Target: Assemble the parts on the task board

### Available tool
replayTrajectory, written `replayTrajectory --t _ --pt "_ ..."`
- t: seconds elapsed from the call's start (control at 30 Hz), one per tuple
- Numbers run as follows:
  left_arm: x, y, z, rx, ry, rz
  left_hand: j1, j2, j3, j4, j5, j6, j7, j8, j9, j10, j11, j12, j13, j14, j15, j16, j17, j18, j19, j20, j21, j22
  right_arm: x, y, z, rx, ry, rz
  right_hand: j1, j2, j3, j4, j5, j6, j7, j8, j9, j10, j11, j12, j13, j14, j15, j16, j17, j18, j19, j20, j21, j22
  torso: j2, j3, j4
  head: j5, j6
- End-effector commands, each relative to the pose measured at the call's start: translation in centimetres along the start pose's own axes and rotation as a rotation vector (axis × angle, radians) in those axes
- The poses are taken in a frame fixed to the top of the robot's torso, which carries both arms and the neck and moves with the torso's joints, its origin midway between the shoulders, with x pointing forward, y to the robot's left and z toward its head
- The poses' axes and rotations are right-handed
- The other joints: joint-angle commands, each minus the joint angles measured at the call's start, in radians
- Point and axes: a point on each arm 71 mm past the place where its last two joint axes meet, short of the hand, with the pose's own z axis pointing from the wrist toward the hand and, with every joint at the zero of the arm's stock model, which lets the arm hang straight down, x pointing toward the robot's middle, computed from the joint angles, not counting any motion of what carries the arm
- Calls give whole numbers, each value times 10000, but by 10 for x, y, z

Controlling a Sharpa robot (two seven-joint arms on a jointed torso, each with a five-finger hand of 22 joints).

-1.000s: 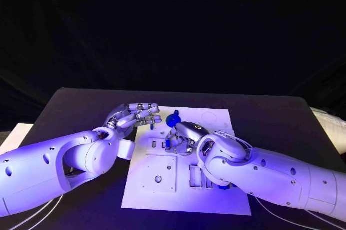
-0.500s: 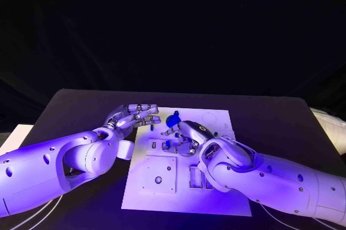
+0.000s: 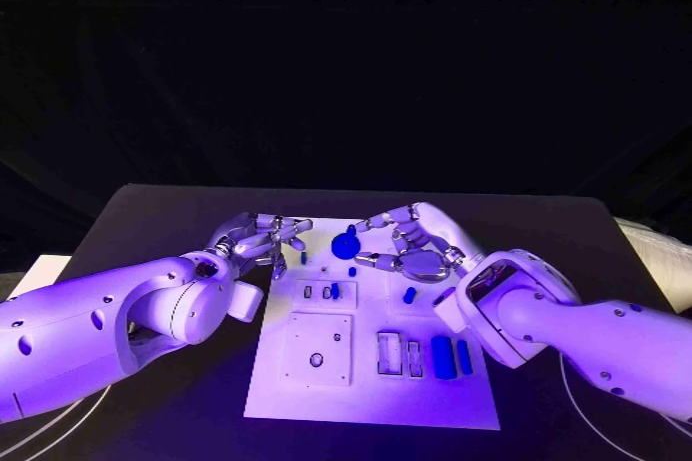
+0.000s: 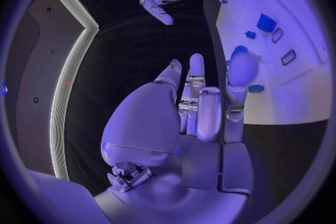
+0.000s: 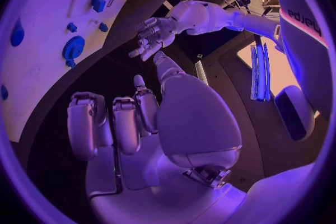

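Parts, small and blue, lie scattered on the white task board [image 3: 372,381] in the middle of the black table [image 3: 562,231]: a round gear-like piece [image 3: 345,245] near the board's far edge, a small peg [image 3: 410,295] beside the middle, and two longer bars [image 3: 451,356] lying beside empty slots toward the near right. The right hand [image 3: 408,245] hovers above the board's far right part with its fingers loosely curled and apart, holding nothing that I can see. The left hand [image 3: 265,237] hangs at the board's far left edge, fingers spread and likewise empty. The step in hand looks like reaching for the next loose piece, probably the gear or the peg. To do it well, the left hand should come down over the piece, pinch it by its sides, and stay clear of the other parts.
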Motion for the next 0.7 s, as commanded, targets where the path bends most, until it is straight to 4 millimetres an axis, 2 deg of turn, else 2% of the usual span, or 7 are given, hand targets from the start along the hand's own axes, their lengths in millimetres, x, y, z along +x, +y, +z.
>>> replayTrajectory --t 0.03,0.07,0.13,0.3,0.37,0.4,0.7 --pt "-1 10 2 -2310 578 2102 -234 -15 107 225 -11 -113 -21 188 107 -675 62 2292 2141 1013 -55 1304 2751 -236 149 -83 1577 1799 -19 -5 -6 126 -735 1719 122 24 4 -86 168 93 8 28 17 -52 -50 -7 804 740 17 -53 1395 189 6 -50 -32 583 -177 55 -95 12 -75" --pt "-1 9 4 -2695 833 2517 -274 -82 136 295 -16 -194 19 353 195 -996 2 3504 3289 1021 21 1354 2825 -292 -111 31 1785 2067 -27 -9 -8 282 -893 1712 125 36 7 -94 204 104 6 31 19 -54 -53 -11 798 741 15 -54 1395 188 8 -52 -33 583 -193 55 -103 15 -102" --pt "-1 8 6 -3524 1402 3762 -745 -79 -46 669 -66 -165 -24 542 291 -1229 159 4093 3905 1035 17 1382 2864 -252 -131 4 1961 2224 -41 -17 -10 558 -1175 1628 120 54 6 -100 241 140 0 47 27 -61 -57 -26 785 739 11 -59 1387 193 -4 -56 -47 560 -255 63 -129 36 -167" --pt "1 1 14 -4820 1976 6566 -1371 -178 -916 1473 -109 143 -325 1555 949 -1007 -59 5990 5828 1053 -163 1420 2919 -330 -52 -20 2697 3200 -64 -32 -15 1162 -1693 1367 97 68 -6 -99 243 189 -9 69 37 -57 -64 -23 782 738 6 -66 1380 195 -7 -61 -54 551 -350 106 -175 138 -202" --pt "2 -1 18 -5053 2014 7257 -1384 -100 -1286 1799 -161 56 -470 2205 1502 -874 -142 6667 6548 1053 -267 1420 2919 -392 -4 -79 3017 3632 -68 -36 -16 1367 -1796 1285 60 65 -30 -90 239 215 -16 79 43 -58 -69 -32 772 735 2 -77 1361 198 -12 -66 -61 540 -362 128 -191 165 -239" --pt "3 -2 20 -5113 2024 7490 -1377 -76 -1502 1902 -157 -37 -569 2593 1858 -819 -164 6933 6827 1053 -312 1420 2919 -403 8 -126 3151 3808 -69 -37 -16 1441 -1816 1260 49 63 -38 -88 237 220 -17 81 44 -63 -70 -42 764 732 0 -84 1350 200 -18 -67 -67 530 -365 133 -197 177 -247" --pt "21 -5 38 -5429 2426 8735 -1710 329 -2427 1863 -280 -724 -731 4150 3634 -292 -338 7968 8081 1053 -428 1420 2919 -600 329 -233 3888 4989 -73 -45 -16 1897 -1831 1053 -6 53 -79 -74 228 243 -26 88 48 -73 -78 -72 737 723 -6 -109 1308 208 -39 -74 -90 493 -355 115 -191 191 -267"
